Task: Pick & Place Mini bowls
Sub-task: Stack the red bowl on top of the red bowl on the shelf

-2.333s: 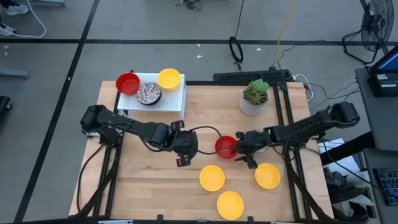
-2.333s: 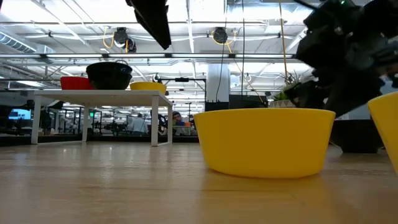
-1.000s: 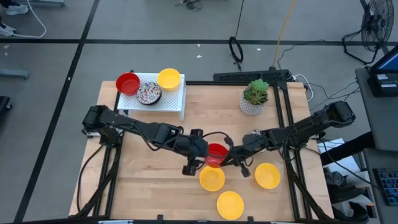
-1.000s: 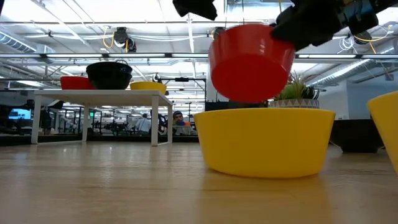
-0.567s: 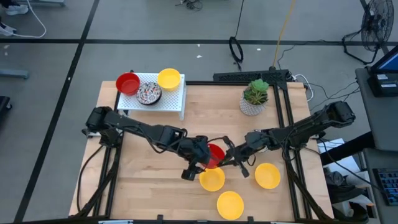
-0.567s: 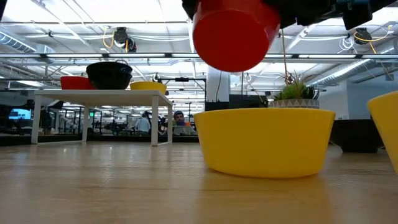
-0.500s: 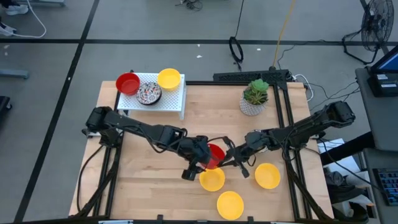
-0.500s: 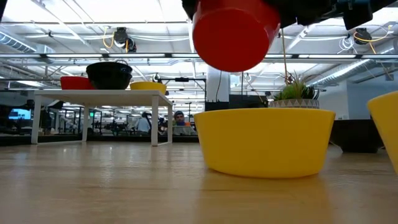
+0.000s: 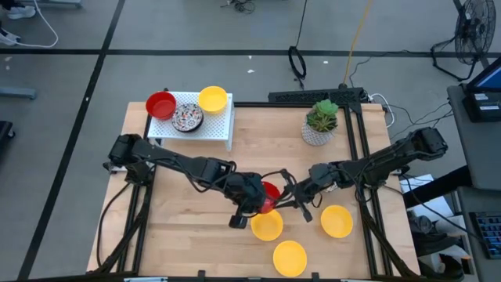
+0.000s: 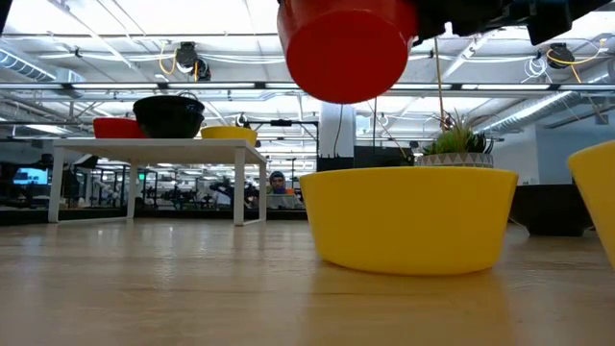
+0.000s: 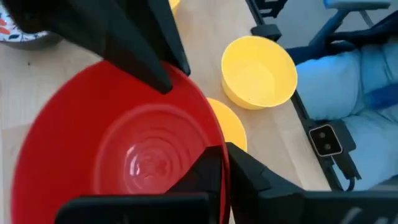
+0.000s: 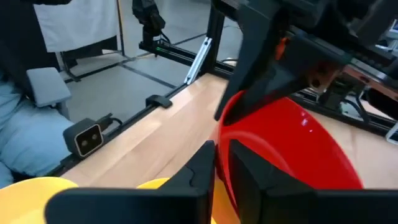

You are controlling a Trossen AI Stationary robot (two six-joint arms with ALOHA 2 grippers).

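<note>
Wooden tabletop (image 9: pixel 196 227) fills the middle of the high view, with a white rack (image 9: pixel 221 121) at its far left corner carrying a red, a speckled and a yellow bowl. Mid-table, both arms meet over one red bowl (image 9: pixel 268 196), which hangs in the air above a yellow bowl (image 10: pixel 411 216) in the low view. The left gripper (image 11: pixel 217 168) is clamped on the red bowl's rim, one finger inside and one outside; the right gripper (image 12: pixel 221 163) pinches the rim the same way from the opposite side. This looks like a handover between the arms, with the bowl held by both. Next, I judge, one gripper must let go cleanly, without tilting the bowl, so the other can carry it, probably toward the rack. Two more yellow bowls (image 9: pixel 337 222) sit nearby on the table.
</note>
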